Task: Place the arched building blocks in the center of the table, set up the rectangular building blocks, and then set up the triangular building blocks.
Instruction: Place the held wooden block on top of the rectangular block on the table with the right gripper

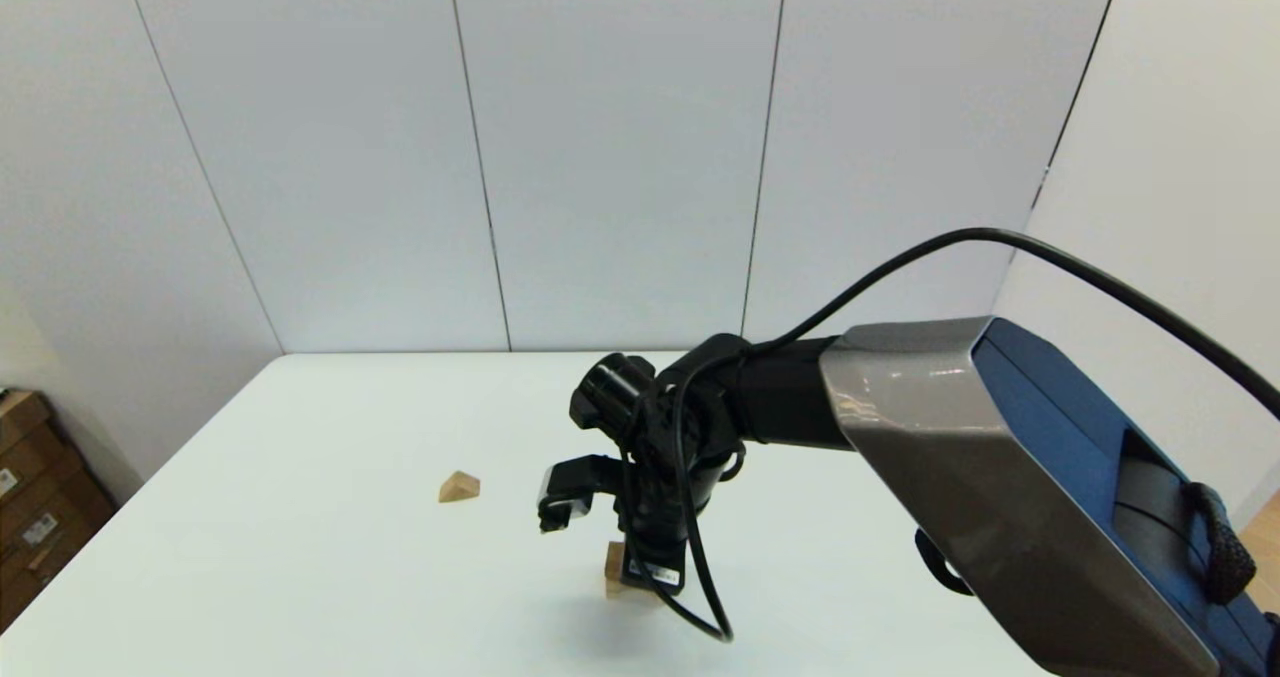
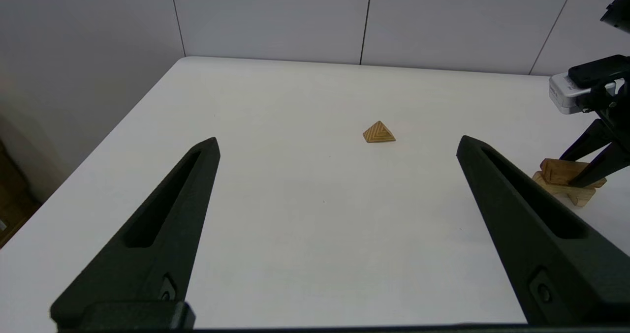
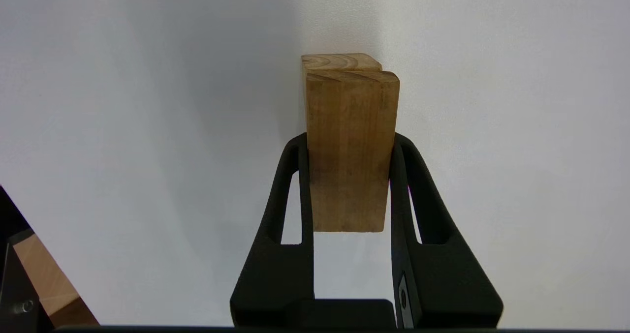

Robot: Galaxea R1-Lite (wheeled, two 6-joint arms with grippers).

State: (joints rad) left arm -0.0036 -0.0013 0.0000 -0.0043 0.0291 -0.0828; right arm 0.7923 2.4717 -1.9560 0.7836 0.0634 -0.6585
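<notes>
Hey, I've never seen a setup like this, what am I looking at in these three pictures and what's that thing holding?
It is a two-armed robot at a white table. One picture looks down from its head; the other two come from cameras on its wrists. The right claw is shut on a rectangular wooden block, resting it on an arched block at mid-table. A small triangular block lies apart on the table. The left claw is open, holding nothing.

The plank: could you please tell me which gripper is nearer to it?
Right. The right gripper is shut on the plank, above the arched block. The left gripper is open and well off to the side, facing the triangular block.
</notes>
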